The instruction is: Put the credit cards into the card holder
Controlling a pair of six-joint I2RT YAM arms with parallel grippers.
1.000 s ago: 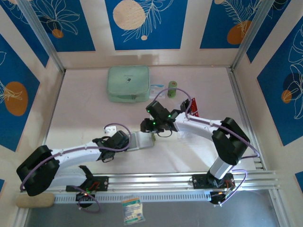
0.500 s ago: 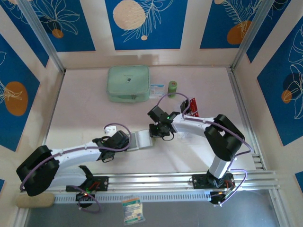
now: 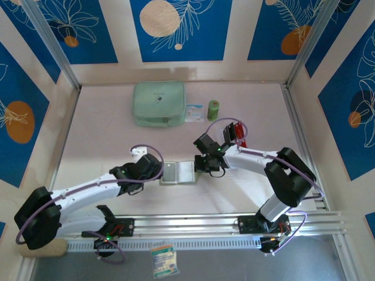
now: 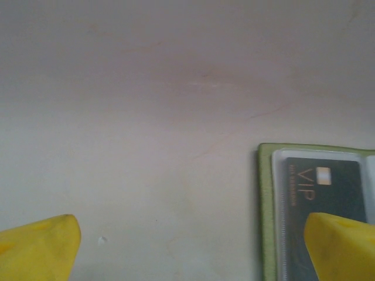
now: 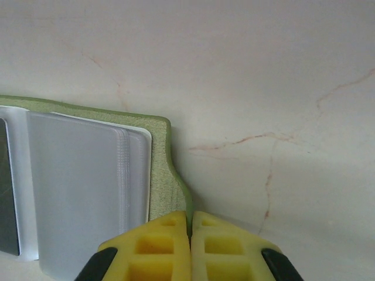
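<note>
The olive-green card holder [image 3: 177,172] lies open on the table between the two arms. One of its clear sleeves holds a dark credit card [image 4: 322,193] marked VIP. My right gripper [image 5: 190,219] is shut on the card holder's [image 5: 161,175] green tab at its right edge. Over the bare table just left of the card holder [image 4: 266,222], my left gripper [image 4: 193,252] stands wide open with nothing between its yellow fingertips [image 4: 41,246]. Red credit cards [image 3: 237,131] stand at the back right, behind my right arm.
A pale mint zip pouch [image 3: 159,103] lies at the back, with a small printed packet [image 3: 194,112] and a green roll [image 3: 214,110] to its right. A small white piece [image 3: 137,151] is part of the left arm. Metal rails run along the near edge.
My right gripper has shut and moved from over the card holder to its right edge, pinching the tab. The left arm has shifted a little up and to the right.
</note>
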